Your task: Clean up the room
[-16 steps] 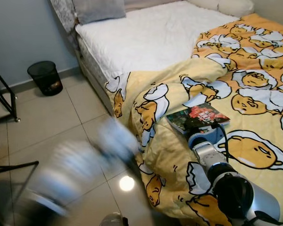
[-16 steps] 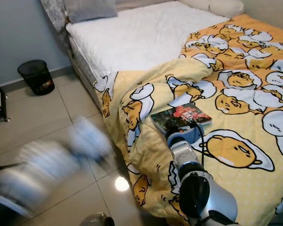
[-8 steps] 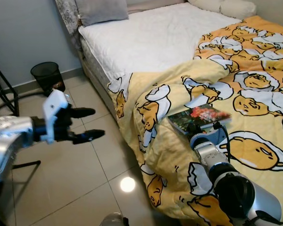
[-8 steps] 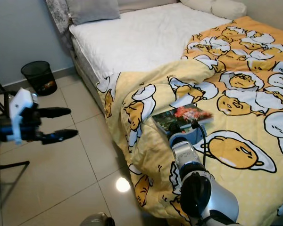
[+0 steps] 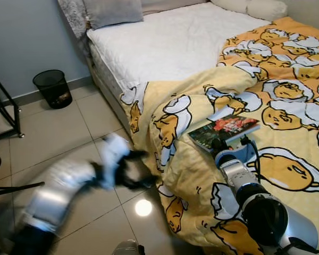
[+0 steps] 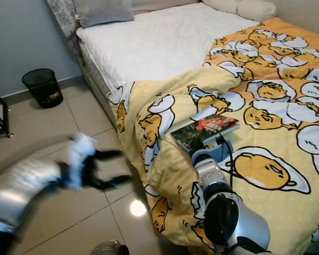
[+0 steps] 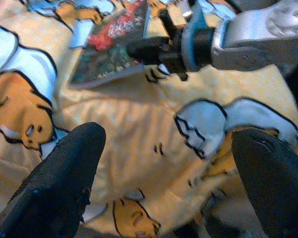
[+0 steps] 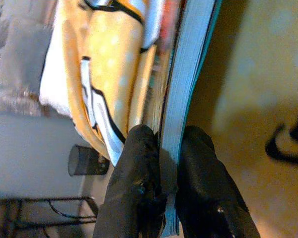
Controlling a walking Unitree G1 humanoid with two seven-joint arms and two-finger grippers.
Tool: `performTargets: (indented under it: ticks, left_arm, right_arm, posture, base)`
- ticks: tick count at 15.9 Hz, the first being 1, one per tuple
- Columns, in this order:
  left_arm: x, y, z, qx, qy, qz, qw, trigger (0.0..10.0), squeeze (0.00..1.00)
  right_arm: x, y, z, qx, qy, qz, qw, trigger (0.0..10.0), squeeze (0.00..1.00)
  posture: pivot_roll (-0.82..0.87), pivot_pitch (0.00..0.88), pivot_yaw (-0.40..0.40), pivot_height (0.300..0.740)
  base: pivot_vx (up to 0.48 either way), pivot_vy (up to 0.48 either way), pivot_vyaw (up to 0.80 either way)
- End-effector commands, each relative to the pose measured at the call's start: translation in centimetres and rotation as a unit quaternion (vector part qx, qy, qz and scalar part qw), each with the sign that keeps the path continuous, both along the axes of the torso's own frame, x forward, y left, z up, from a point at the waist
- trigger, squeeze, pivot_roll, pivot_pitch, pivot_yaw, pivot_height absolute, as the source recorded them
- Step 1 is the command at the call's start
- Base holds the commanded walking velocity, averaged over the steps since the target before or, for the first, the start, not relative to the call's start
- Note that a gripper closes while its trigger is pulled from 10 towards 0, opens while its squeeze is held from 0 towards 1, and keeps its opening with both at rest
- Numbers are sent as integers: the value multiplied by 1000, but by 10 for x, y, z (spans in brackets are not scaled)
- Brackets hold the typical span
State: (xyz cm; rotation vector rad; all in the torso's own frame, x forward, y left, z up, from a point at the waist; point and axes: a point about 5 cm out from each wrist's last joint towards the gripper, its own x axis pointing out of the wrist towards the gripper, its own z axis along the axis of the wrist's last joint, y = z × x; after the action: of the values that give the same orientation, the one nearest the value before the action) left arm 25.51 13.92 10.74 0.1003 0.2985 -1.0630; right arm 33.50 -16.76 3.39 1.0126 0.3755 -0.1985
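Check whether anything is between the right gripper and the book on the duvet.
Nothing is: the right gripper is shut on the book, its fingers pinching the page edge just above the yellow duvet. The left gripper hangs open beside the bed.

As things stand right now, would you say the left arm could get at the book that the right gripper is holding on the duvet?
Probably yes. The left gripper hangs open beside the bed edge, and only bare duvet lies between it and the book. The right gripper already clamps the near edge, so the far edge looks freer.
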Motion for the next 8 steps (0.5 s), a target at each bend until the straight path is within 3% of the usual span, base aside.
performTargets:
  ticks: [1, 4, 5, 6, 8]
  left_arm:
    - [7, 7, 11, 7, -37, 35, 999, 10000, 1000]
    - [16, 13, 16, -8, -71, 112, 991, 10000, 1000]
    - [20, 15, 21, -17, -93, 149, 984, 10000, 1000]
    - [20, 15, 21, -17, -97, 153, 983, 10000, 1000]
    - [20, 19, 20, -3, -105, 172, 979, 10000, 1000]
  right_arm:
    - [8, -10, 13, -38, -40, 6, 998, 0, 0]
    - [10, -22, 25, -113, -94, 24, 989, 0, 0]
    - [10, -35, 37, -144, -139, 5, 980, 0, 0]
    - [10, -37, 39, -147, -144, 2, 979, 0, 0]
    - [1, -39, 41, -225, -162, 30, 960, 0, 0]
  posture:
    - [176, 0, 24, 740]
    - [93, 0, 45, 740]
    - [73, 0, 43, 740]
    - [71, 0, 42, 740]
    - [57, 0, 37, 740]
  base:
    - [0, 0, 0]
    - [0, 0, 0]
    - [0, 0, 0]
    - [0, 0, 0]
    - [0, 0, 0]
